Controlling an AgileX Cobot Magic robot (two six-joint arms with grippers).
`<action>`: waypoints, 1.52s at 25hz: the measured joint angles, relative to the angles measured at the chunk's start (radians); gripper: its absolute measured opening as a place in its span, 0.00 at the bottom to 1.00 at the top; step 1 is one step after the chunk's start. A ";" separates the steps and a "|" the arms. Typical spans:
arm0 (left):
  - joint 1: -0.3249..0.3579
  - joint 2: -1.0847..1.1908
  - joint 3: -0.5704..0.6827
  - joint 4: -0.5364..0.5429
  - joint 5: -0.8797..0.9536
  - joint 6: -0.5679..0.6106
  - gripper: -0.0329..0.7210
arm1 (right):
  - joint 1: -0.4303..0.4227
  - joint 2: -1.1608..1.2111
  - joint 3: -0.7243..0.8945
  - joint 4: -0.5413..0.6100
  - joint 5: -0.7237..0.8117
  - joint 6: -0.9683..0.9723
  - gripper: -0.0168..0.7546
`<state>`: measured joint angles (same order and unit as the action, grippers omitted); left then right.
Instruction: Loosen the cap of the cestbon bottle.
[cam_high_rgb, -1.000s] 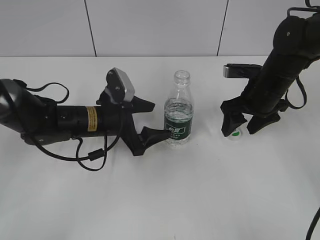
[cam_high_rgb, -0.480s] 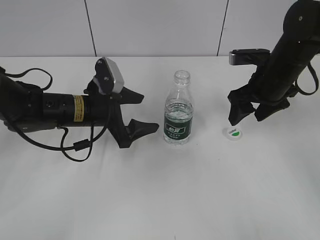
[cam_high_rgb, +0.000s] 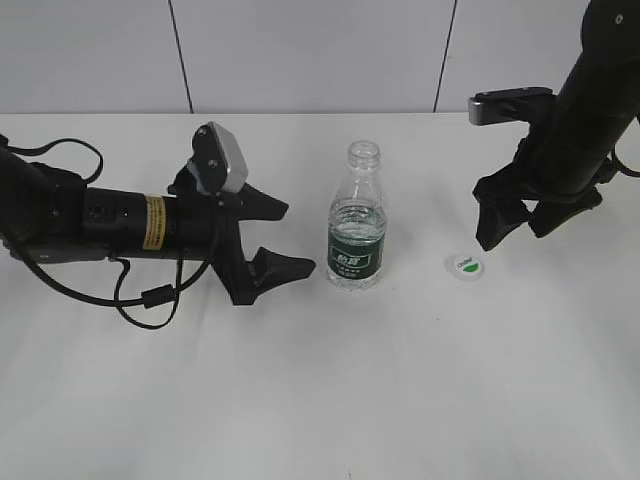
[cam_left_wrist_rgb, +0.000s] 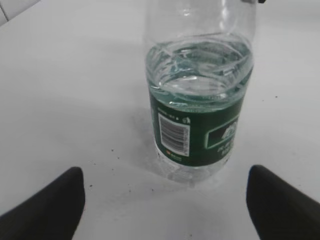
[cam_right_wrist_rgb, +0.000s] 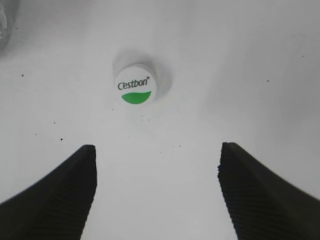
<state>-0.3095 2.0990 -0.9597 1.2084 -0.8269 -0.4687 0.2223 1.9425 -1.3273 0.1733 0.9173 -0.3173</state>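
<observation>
The cestbon bottle (cam_high_rgb: 357, 228) stands upright at the table's middle, its neck open with no cap on it, partly filled with water; its green label shows in the left wrist view (cam_left_wrist_rgb: 200, 135). The cap (cam_high_rgb: 466, 266) lies flat on the table to the bottle's right, green and white top up, and it also shows in the right wrist view (cam_right_wrist_rgb: 135, 86). My left gripper (cam_high_rgb: 282, 240) is open and empty, lying low just left of the bottle. My right gripper (cam_high_rgb: 520, 225) is open and empty, raised above and right of the cap.
The white table (cam_high_rgb: 330, 400) carries only the bottle and cap. A black cable (cam_high_rgb: 150, 300) loops under the left arm. A grey panelled wall (cam_high_rgb: 300, 50) stands behind the table.
My right gripper has risen up and to the right. My left gripper has drawn back leftward from the bottle.
</observation>
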 joint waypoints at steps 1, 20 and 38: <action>0.005 0.000 0.000 0.011 0.001 -0.010 0.83 | 0.000 0.000 0.000 -0.005 0.004 0.000 0.77; 0.099 -0.211 0.001 0.073 0.566 -0.088 0.82 | -0.058 0.000 0.000 -0.163 0.023 0.027 0.77; 0.105 -0.323 0.001 -0.643 1.434 0.271 0.82 | -0.064 -0.003 -0.239 -0.192 0.269 0.059 0.77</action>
<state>-0.2042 1.7760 -0.9587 0.5657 0.6073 -0.1975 0.1581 1.9400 -1.5661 -0.0185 1.1861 -0.2579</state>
